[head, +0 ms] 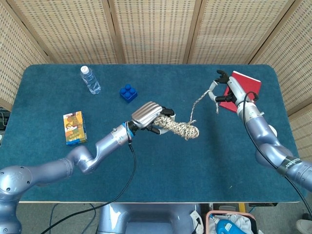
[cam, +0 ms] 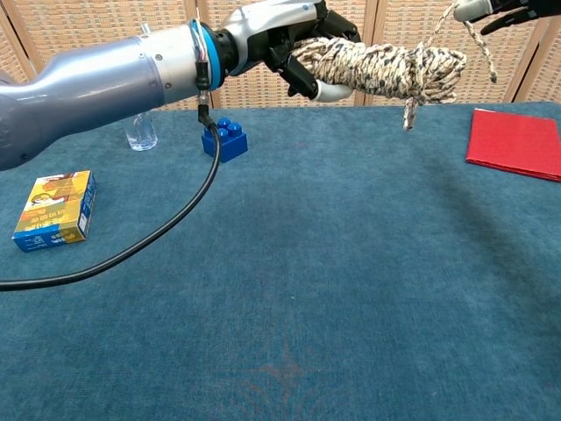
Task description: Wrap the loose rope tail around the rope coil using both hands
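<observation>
Speckled rope coil gripped mid-air by left hand; right hand pinches its tail near red book

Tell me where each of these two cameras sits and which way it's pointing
Head view: high above, looking down on the blue cloth table; both arms show, left hand gripping the braided rope coil, right hand holding the loose rope tail.
Chest view: low, facing across the table toward the wicker screen; left forearm dominates.
Shared: coil, blue toy brick, red notebook.
</observation>
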Action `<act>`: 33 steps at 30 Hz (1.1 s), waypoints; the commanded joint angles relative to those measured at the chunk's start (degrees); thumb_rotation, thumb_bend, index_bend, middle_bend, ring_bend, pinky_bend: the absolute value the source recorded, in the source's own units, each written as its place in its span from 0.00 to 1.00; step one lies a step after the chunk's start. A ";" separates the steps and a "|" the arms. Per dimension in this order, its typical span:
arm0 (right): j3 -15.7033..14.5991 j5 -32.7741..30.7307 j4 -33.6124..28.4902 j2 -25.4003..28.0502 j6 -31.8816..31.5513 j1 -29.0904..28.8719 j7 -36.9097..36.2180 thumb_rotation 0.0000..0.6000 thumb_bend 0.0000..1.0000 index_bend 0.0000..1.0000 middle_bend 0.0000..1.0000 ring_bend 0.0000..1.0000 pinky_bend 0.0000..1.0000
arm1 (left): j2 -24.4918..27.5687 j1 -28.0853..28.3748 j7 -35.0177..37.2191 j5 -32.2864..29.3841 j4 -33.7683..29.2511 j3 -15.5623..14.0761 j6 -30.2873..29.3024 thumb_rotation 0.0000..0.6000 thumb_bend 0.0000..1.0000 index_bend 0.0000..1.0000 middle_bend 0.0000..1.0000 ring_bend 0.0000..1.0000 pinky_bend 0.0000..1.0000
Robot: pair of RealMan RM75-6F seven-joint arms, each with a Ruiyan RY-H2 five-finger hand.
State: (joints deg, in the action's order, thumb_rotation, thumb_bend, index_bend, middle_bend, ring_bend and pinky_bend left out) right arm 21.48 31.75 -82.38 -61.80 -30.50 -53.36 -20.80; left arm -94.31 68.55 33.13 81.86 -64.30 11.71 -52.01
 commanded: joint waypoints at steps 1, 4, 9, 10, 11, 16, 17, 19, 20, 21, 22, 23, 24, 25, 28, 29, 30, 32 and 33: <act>-0.92 0.70 -2.25 -0.53 -3.24 1.17 1.51 1.00 0.52 0.69 0.00 0.00 0.00 | -2.14 0.24 -4.68 -4.10 1.18 2.88 1.48 1.00 0.56 0.75 0.66 0.55 0.70; -1.17 1.67 -4.44 -0.33 -4.84 2.29 2.10 1.00 0.52 0.69 0.00 0.00 0.00 | -4.36 0.59 -7.55 -7.82 2.64 5.57 1.81 1.00 0.56 0.75 0.66 0.55 0.70; -1.31 3.74 -6.72 0.10 -6.12 3.73 2.69 1.00 0.52 0.69 0.00 0.00 0.00 | -6.39 0.92 -11.90 -11.11 3.99 7.94 1.61 1.00 0.56 0.75 0.66 0.55 0.70; -1.35 4.32 -7.28 0.18 -6.46 4.14 2.77 1.00 0.52 0.70 0.00 0.00 0.00 | -6.84 0.98 -13.14 -11.70 4.31 8.37 1.36 1.00 0.56 0.75 0.66 0.55 0.70; -1.31 4.75 -7.73 0.21 -6.75 4.43 2.78 1.00 0.52 0.70 0.00 0.00 0.00 | -7.18 1.03 -13.90 -12.17 4.53 8.72 1.26 1.00 0.56 0.75 0.66 0.55 0.70; -1.09 8.17 -10.63 0.47 -8.83 6.43 2.51 1.00 0.52 0.70 0.00 0.00 0.00 | -8.74 1.30 -17.89 -15.72 5.49 10.72 1.54 1.00 0.57 0.75 0.66 0.55 0.70; -1.01 8.66 -10.99 0.53 -9.07 6.73 2.37 1.00 0.52 0.70 0.00 0.00 0.00 | -8.89 1.34 -18.45 -16.17 5.54 10.96 1.58 1.00 0.57 0.75 0.66 0.55 0.70; -0.89 9.87 -11.95 0.74 -9.61 7.36 2.16 1.00 0.52 0.70 0.00 0.00 0.00 | -9.24 1.43 -19.65 -17.11 5.84 11.48 1.55 1.00 0.57 0.75 0.66 0.55 0.70; -0.84 10.82 -12.70 0.92 -10.03 7.84 2.04 1.00 0.52 0.70 0.00 0.00 0.00 | -9.48 1.53 -20.38 -17.69 6.06 11.87 1.51 1.00 0.57 0.75 0.66 0.55 0.70; -0.81 11.48 -13.22 1.05 -10.34 8.17 1.96 1.00 0.52 0.70 0.00 0.00 0.00 | -9.62 1.58 -20.81 -18.02 6.19 12.10 1.48 1.00 0.57 0.75 0.66 0.55 0.70; -0.77 12.46 -14.01 1.24 -10.82 8.66 1.86 1.00 0.52 0.70 0.00 0.00 0.00 | -9.78 1.66 -21.32 -18.45 6.34 12.45 1.41 1.00 0.57 0.75 0.66 0.55 0.70; -0.75 13.41 -14.79 1.44 -11.26 9.13 1.75 1.00 0.52 0.70 0.00 0.00 0.00 | -9.94 1.72 -21.74 -18.84 6.45 12.83 1.27 1.00 0.58 0.75 0.66 0.55 0.70; -0.75 14.03 -15.28 1.57 -11.53 9.44 1.69 1.00 0.52 0.70 0.00 0.00 0.00 | -10.04 1.75 -21.93 -19.06 6.49 13.08 1.18 1.00 0.58 0.75 0.66 0.55 0.70; -0.82 14.72 -15.80 1.72 -11.78 9.74 1.71 1.00 0.52 0.70 0.00 0.00 0.00 | -10.12 1.77 -22.05 -19.34 6.51 13.37 1.13 1.00 0.58 0.75 0.66 0.55 0.70; -1.49 17.13 -17.21 2.16 -13.22 10.79 2.76 1.00 0.52 0.70 0.00 0.00 0.00 | -10.36 1.89 -22.89 -20.52 6.63 14.52 0.80 1.00 0.58 0.75 0.66 0.55 0.70; -1.68 17.48 -17.37 2.19 -13.53 10.97 3.09 1.00 0.52 0.70 0.00 0.00 0.00 | -10.43 1.89 -23.15 -20.79 6.63 14.76 0.67 1.00 0.58 0.75 0.66 0.55 0.70; -1.92 17.77 -17.59 2.25 -13.77 11.21 3.40 1.00 0.52 0.70 0.00 0.00 0.00 | -10.49 1.90 -23.44 -21.25 6.57 15.22 0.43 1.00 0.58 0.75 0.66 0.55 0.70; -2.28 17.92 -17.91 2.51 -13.69 11.56 3.64 1.00 0.52 0.70 0.00 0.00 0.00 | -10.45 1.96 -24.13 -21.71 6.54 15.77 0.09 1.00 0.58 0.75 0.66 0.55 0.70; -2.41 18.01 -18.03 2.63 -13.63 11.68 3.73 1.00 0.53 0.71 0.00 0.00 0.00 | -10.43 2.00 -24.40 -21.83 6.60 15.98 -0.11 1.00 0.58 0.75 0.66 0.55 0.70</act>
State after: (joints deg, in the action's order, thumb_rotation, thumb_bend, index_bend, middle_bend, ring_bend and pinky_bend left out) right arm 19.20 49.66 -100.29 -59.26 -44.17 -41.80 -17.18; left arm -104.74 70.49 9.11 60.28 -57.73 27.36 -51.83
